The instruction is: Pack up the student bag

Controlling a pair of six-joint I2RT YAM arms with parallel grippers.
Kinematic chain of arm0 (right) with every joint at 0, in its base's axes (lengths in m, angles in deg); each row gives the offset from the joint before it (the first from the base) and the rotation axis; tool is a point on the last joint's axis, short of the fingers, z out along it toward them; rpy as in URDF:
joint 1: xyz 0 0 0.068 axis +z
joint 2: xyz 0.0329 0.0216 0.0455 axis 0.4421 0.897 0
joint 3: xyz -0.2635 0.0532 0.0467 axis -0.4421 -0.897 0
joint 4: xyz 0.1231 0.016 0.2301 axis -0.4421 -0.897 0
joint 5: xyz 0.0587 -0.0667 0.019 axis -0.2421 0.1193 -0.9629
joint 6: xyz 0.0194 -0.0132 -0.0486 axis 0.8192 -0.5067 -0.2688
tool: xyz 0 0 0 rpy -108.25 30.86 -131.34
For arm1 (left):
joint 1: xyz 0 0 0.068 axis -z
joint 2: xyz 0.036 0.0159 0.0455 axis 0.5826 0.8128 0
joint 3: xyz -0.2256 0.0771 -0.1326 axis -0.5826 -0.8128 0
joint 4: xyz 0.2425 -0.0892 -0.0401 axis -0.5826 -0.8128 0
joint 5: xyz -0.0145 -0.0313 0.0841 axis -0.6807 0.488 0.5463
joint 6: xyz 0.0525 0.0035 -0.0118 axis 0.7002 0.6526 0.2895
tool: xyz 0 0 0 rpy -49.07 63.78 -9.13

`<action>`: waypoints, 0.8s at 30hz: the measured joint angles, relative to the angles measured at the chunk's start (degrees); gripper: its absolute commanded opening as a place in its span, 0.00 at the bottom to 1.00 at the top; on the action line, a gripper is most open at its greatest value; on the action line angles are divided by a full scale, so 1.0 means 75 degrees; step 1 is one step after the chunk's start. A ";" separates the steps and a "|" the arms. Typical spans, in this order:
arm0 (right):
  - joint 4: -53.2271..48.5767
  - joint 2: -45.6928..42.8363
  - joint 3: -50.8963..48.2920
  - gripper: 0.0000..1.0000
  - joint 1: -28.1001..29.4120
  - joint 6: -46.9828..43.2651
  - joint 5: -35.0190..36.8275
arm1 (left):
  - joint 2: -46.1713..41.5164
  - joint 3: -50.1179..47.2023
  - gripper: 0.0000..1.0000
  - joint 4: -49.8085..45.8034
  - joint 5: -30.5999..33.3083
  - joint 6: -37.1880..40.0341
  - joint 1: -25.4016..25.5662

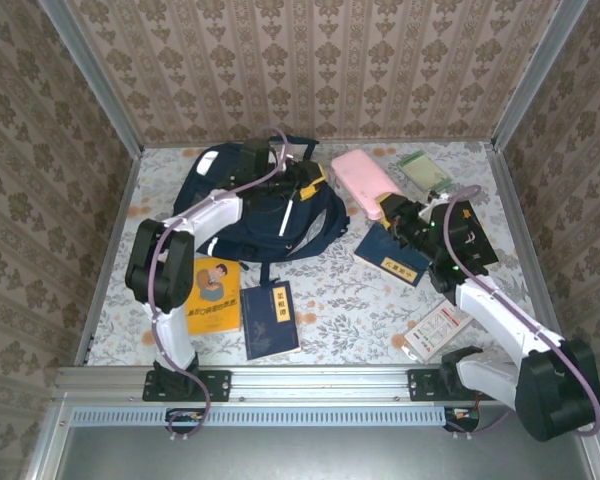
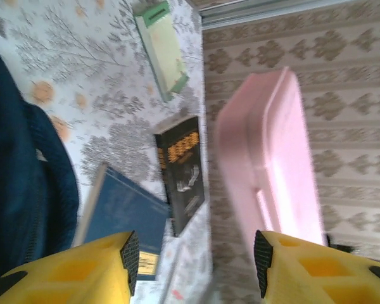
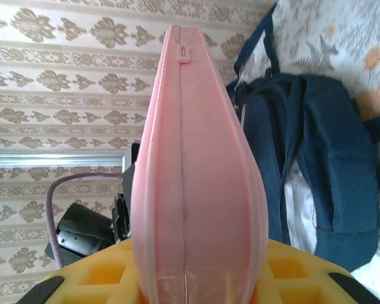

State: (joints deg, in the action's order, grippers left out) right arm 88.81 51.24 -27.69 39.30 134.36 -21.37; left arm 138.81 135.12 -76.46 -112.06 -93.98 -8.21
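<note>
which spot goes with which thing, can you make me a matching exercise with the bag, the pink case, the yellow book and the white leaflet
Things:
1. student bag
2. pink case
3. yellow book
4. white leaflet

Places:
A. lying flat, near right
B. clamped between the right fingers
C. far side, left of centre
D. lying flat, near left

Pairs: 1-C, 2-B, 3-D, 4-A
</note>
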 measured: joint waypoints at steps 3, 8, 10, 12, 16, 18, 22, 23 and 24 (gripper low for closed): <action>-0.0221 -0.0364 -0.0108 0.24 -0.0277 -0.0233 -0.0006 | 0.0000 0.0801 0.52 -0.1699 0.0516 0.1402 0.0108; -0.0449 -0.0647 -0.0466 0.24 -0.0676 -0.0411 -0.0093 | 0.0198 0.2066 0.47 -0.3821 0.1346 0.3124 0.0606; -0.0533 -0.0670 -0.0615 0.24 -0.0804 -0.0425 -0.0134 | 0.0443 0.2553 0.46 -0.4462 0.1702 0.3666 0.0845; -0.0662 -0.0699 -0.0702 0.24 -0.0909 -0.0443 -0.0178 | 0.0755 0.2952 0.45 -0.5033 0.2081 0.4121 0.1064; -0.0682 -0.0839 -0.0839 0.24 -0.1070 -0.0469 -0.0329 | 0.1393 0.3555 0.44 -0.5974 0.2815 0.4791 0.1384; -0.0679 -0.0898 -0.0886 0.24 -0.1151 -0.0475 -0.0399 | 0.1655 0.3748 0.43 -0.6324 0.3133 0.5033 0.1463; -0.0676 -0.0915 -0.0982 0.24 -0.1297 -0.0530 -0.0551 | 0.1938 0.3926 0.41 -0.6784 0.3652 0.5351 0.1498; -0.0673 -0.0915 -0.1011 0.24 -0.1326 -0.0533 -0.0580 | 0.1967 0.3928 0.41 -0.6866 0.3797 0.5426 0.1498; -0.0679 -0.0915 -0.1037 0.24 -0.1358 -0.0536 -0.0606 | 0.1970 0.3928 0.41 -0.6939 0.3934 0.5490 0.1498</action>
State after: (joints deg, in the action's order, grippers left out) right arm 83.72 44.38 -35.47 29.11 130.34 -25.92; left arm 153.59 164.59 -128.50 -82.55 -52.80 3.02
